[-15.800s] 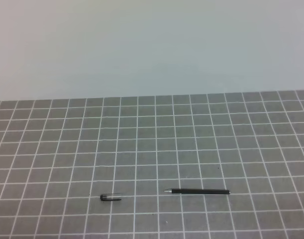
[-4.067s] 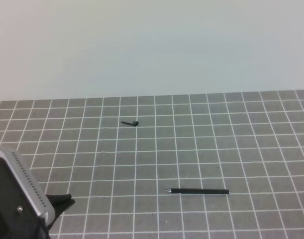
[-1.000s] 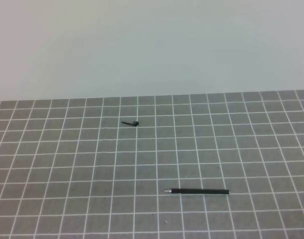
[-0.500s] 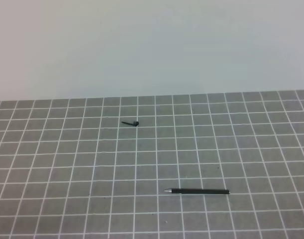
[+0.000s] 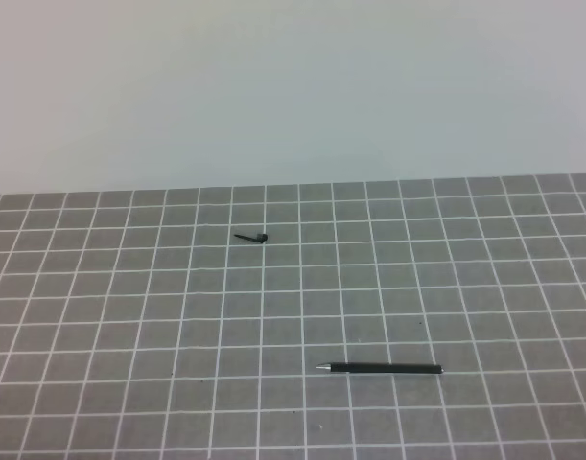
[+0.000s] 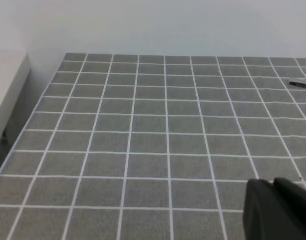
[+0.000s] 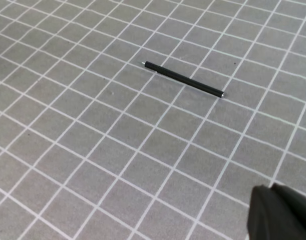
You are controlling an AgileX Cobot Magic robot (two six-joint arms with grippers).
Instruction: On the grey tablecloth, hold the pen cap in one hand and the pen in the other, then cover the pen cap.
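Jaws of both grippers: only a dark corner shows lower right in each wrist view, state cannot tell, nothing visibly held. Pen lies low centre on grey tablecloth; pen cap upper left, well apart. Judged step: pre-grasp. Next: reach each item.

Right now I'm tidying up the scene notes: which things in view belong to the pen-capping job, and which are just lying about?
Belongs to the job:
pen cap
pen
grey tablecloth

Just lying about:
Nothing; only a white ledge beside the cloth in the left wrist view.
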